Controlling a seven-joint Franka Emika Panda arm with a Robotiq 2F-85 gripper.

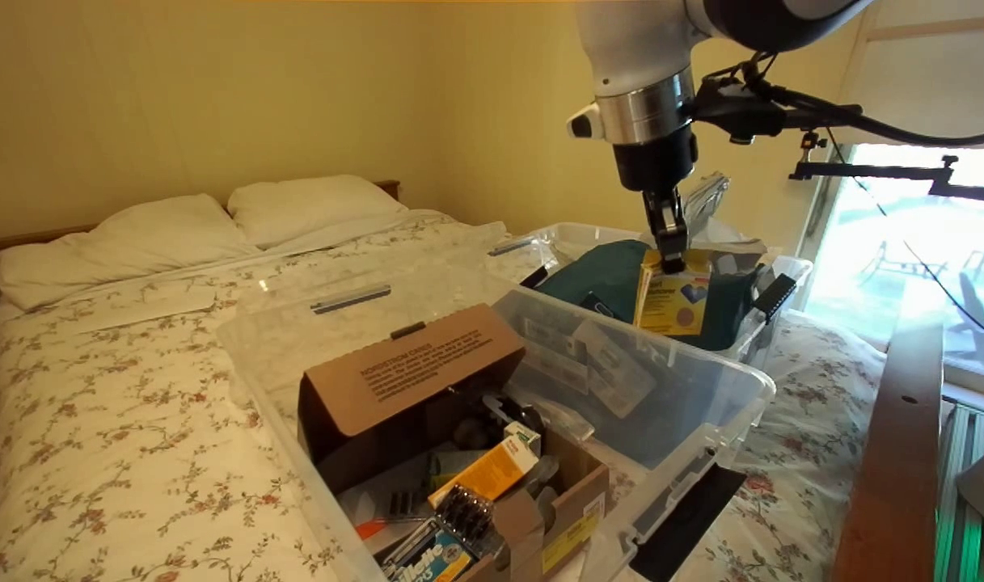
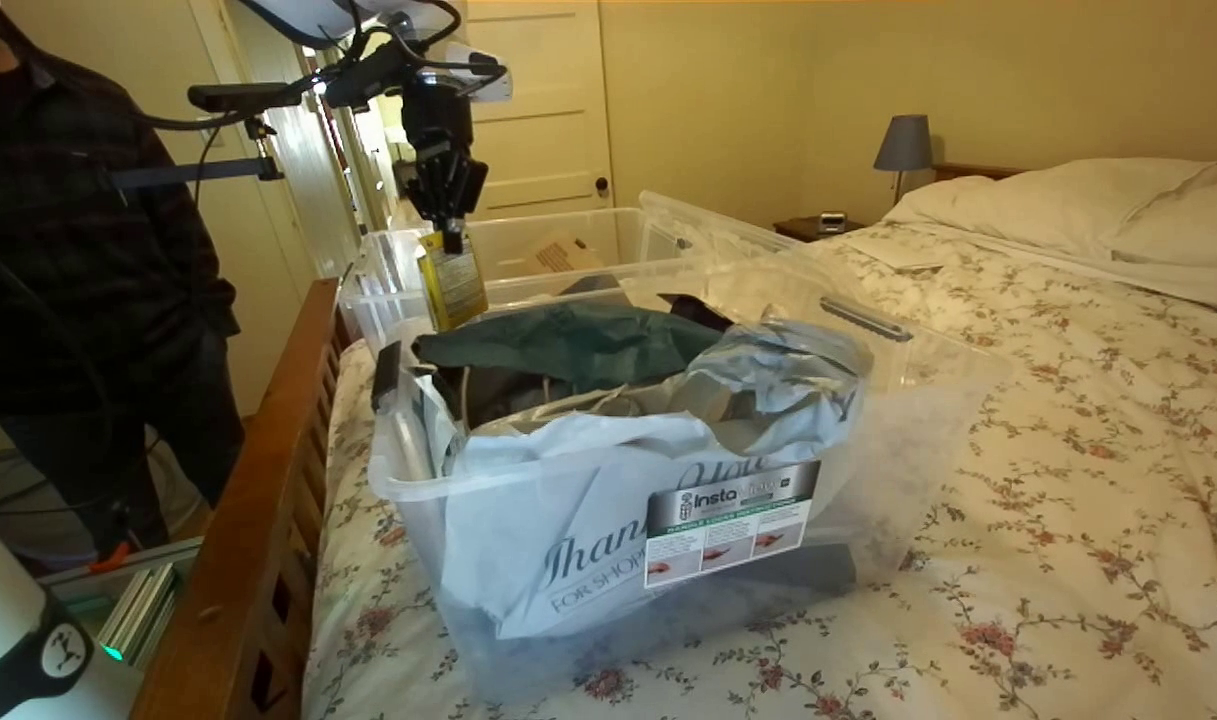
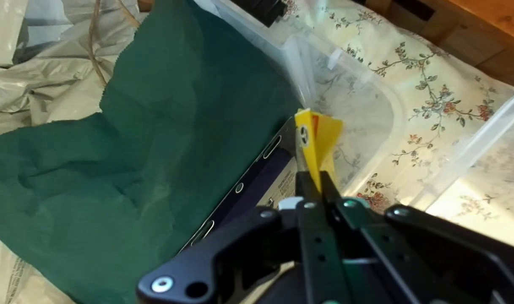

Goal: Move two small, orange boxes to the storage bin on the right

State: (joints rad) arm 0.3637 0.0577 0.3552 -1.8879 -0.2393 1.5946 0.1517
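My gripper (image 1: 673, 260) is shut on the top edge of a yellow-orange box (image 1: 674, 305) with dark print. It holds the box upright at the corner of the storage bin (image 2: 408, 488), the translucent tub with dark teal fabric (image 2: 578, 345). In an exterior view the box (image 2: 455, 288) hangs at the bin's far corner; I cannot tell whether its bottom touches anything. In the wrist view the gripper (image 3: 318, 181) pinches the thin yellow box top (image 3: 311, 139) above the bin's corner. A second orange box (image 1: 489, 470) lies tilted among items in the brown cardboard box.
The brown cardboard box (image 1: 427, 368) with its printed flap up stands in another clear tub (image 1: 706, 372) beside the storage bin. The bin also holds plastic bags (image 2: 608, 450). A wooden bed rail (image 1: 892, 453) runs alongside. A person (image 2: 88, 220) stands beyond it.
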